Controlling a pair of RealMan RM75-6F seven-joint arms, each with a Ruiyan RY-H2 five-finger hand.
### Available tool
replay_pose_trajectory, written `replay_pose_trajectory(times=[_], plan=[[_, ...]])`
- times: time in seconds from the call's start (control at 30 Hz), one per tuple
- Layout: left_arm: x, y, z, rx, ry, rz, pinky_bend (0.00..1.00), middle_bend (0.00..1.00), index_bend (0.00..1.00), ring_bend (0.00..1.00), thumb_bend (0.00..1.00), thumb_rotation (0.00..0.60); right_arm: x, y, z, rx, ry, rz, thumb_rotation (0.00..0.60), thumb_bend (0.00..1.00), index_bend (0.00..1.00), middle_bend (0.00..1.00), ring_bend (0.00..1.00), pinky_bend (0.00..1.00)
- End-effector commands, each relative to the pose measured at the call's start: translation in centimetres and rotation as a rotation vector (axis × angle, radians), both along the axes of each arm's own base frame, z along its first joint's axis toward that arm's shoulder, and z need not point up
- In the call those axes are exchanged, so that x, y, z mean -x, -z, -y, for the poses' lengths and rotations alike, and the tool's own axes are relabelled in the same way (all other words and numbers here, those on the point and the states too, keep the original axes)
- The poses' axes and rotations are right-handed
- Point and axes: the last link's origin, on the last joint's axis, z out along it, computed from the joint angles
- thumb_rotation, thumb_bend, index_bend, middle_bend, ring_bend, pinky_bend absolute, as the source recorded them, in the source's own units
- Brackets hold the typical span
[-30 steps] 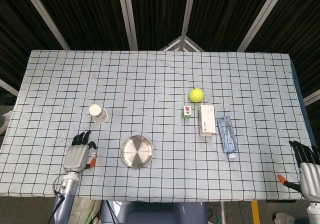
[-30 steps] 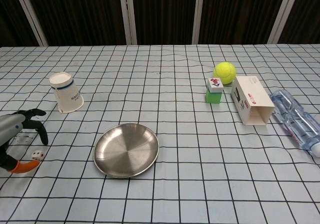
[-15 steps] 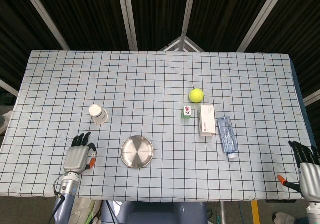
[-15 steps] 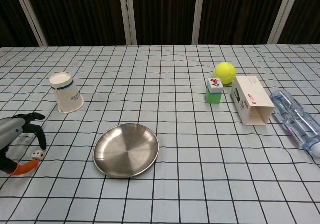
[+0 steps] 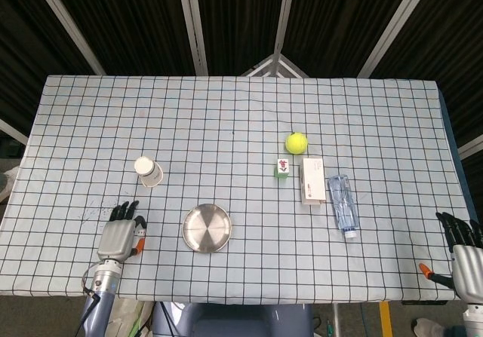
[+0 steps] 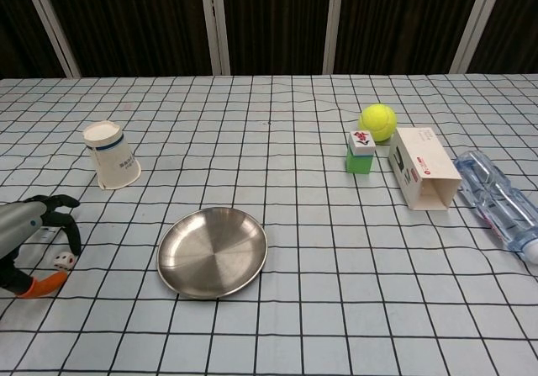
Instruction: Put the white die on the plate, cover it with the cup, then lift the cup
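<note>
Chest view: small white die (image 6: 60, 259) on checked counter (image 6: 336, 267), between curled fingers of left hand (image 6: 29, 233), ungripped.
Right hand (image 5: 466, 258): apart, empty, idle.
Risk: die squirting sideways under fingertip pinch, away from round steel plate (image 6: 213, 251).

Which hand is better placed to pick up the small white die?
Left. The left hand curls around the small white die on the table, near the round metal plate. The right hand hovers above the near right table corner.
</note>
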Motion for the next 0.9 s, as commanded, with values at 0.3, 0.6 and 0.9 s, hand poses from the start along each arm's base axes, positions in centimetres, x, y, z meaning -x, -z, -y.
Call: replay_pose_trajectory(times=[0.3, 0.6, 0.9], plan=[[0.2, -0.1, 0.1, -0.004, -0.006, -0.002, 0.06, 0.08, 0.51, 0.00, 0.52, 0.600, 0.0, 0.0, 0.0, 0.003, 0.004, 0.001, 0.600, 0.04, 0.11, 0.12, 0.12, 0.04], [0.0, -0.1, 0.1, -0.008, 0.000, 0.003, 0.06, 0.09, 0.52, 0.00, 0.53, 0.600, 0.0, 0.0, 0.1, -0.001, 0.008, 0.004, 0.600, 0.04, 0.11, 0.12, 0.12, 0.04], [-1.4, -1.2, 0.0, -0.059, 0.042, 0.068, 0.06, 0.09, 0.53, 0.00, 0.56, 0.600, -0.1, 0.0, 0.0, -0.001, 0.010, 0.008, 0.600, 0.04, 0.11, 0.12, 0.12, 0.04]])
